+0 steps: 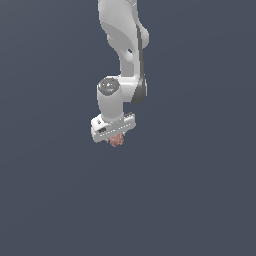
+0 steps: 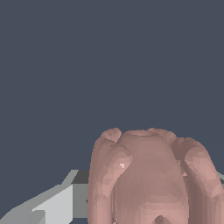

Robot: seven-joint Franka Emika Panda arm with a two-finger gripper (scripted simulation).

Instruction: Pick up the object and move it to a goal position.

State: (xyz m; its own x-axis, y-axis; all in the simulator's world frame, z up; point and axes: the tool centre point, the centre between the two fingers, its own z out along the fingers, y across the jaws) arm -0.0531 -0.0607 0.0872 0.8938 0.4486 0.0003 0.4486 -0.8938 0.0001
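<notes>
**Pinkish-brown blob sits tucked under the white gripper**

In the exterior view, the white Franka arm (image 1: 125, 45) reaches down from the top edge of the frame against a plain dark blue-grey background (image 1: 200, 175). Its wrist ends in a round grey-capped joint (image 1: 108, 86), and below that lies the broad white body of the gripper (image 1: 115, 136), tilted slightly so that its end toward the exterior view's left hangs a little lower.

The object (image 1: 117, 141), a small lumpy pinkish-brown blob, peeks out directly beneath the gripper body, touching its underside as far as can be seen. Only its lower part shows; the rest is hidden behind the white housing. It is far smaller than the gripper above it.

The wrist view shows the same object (image 2: 148, 179) up close, filling much of the picture. Its surface is knobbly, with rounded lobes running along its sides and crown. Beside it, a pale grey and white finger (image 2: 57, 203) lies right against the blob's side, with no gap visible between them. The opposite finger is almost wholly hidden behind the blob. The fingers appear to be pinching the object between them, though only one contact can be seen directly.

No surface or support is visible under the object in either view.
</notes>
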